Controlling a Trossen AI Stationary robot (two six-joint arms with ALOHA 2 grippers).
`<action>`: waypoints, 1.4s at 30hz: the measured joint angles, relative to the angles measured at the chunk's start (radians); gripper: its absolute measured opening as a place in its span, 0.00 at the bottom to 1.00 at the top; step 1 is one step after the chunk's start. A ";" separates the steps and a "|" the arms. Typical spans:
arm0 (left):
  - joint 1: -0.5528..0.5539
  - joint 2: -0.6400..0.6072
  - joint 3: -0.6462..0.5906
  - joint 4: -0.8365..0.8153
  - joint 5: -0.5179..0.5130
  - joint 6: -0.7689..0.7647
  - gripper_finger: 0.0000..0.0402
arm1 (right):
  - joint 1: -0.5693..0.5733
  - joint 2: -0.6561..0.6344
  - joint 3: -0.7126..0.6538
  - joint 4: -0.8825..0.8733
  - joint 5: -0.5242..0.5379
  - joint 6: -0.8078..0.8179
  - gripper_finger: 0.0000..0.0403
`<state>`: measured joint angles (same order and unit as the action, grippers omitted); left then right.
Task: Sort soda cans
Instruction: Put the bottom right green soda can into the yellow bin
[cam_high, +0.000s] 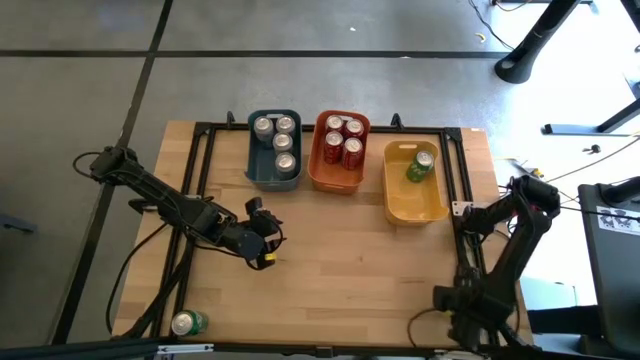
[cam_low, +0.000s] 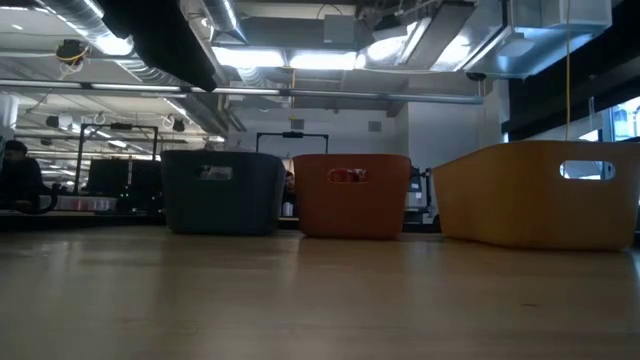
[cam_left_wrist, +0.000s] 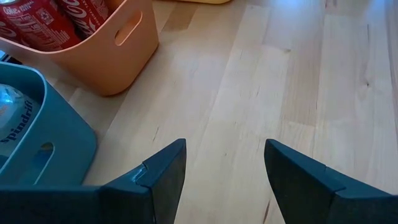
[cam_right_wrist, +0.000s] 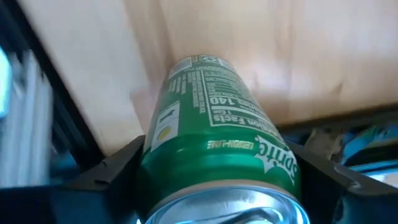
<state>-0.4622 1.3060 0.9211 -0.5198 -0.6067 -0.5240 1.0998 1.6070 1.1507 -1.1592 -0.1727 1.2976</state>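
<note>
My right gripper (cam_high: 460, 304) is at the table's right edge, pointing down, shut on a green soda can (cam_right_wrist: 217, 124) that the gripper hides in the high view. My left gripper (cam_high: 262, 240) hangs open over bare wood left of centre, nothing between its fingers (cam_left_wrist: 168, 174). Another green can (cam_high: 188, 322) stands upright at the near left corner. Silver cans stand in the blue-grey bin (cam_high: 275, 178), red cans in the orange bin (cam_high: 335, 180), and one green can (cam_high: 420, 165) in the yellow bin (cam_high: 415, 205). My right gripper pinches the green can's side wall just below its silver top (cam_right_wrist: 152, 155) between its two fingers, one on each side. The fingers come from above, pointing down. The can is upright, its top toward the wrist. Whether its base rests on the table I cannot tell.
The three bins stand side by side along the table's far edge. A black metal frame (cam_high: 460, 180) runs around the tabletop, close to my right gripper. Open wood (cam_high: 350, 260) lies between the two arms.
</note>
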 joint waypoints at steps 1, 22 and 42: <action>0.000 0.000 0.000 0.000 0.000 0.000 0.52 | -0.025 0.000 0.003 0.000 0.006 0.001 0.72; 0.000 0.000 0.000 0.011 0.000 0.000 0.52 | -0.613 -0.020 0.415 -0.405 0.298 -0.545 0.73; 0.000 0.000 0.000 0.008 -0.004 0.027 0.52 | -1.290 -0.156 0.421 -0.413 0.472 -0.996 0.73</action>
<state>-0.4618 1.3060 0.9211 -0.5122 -0.6106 -0.4973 -0.1901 1.4505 1.5719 -1.5726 0.2993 0.3021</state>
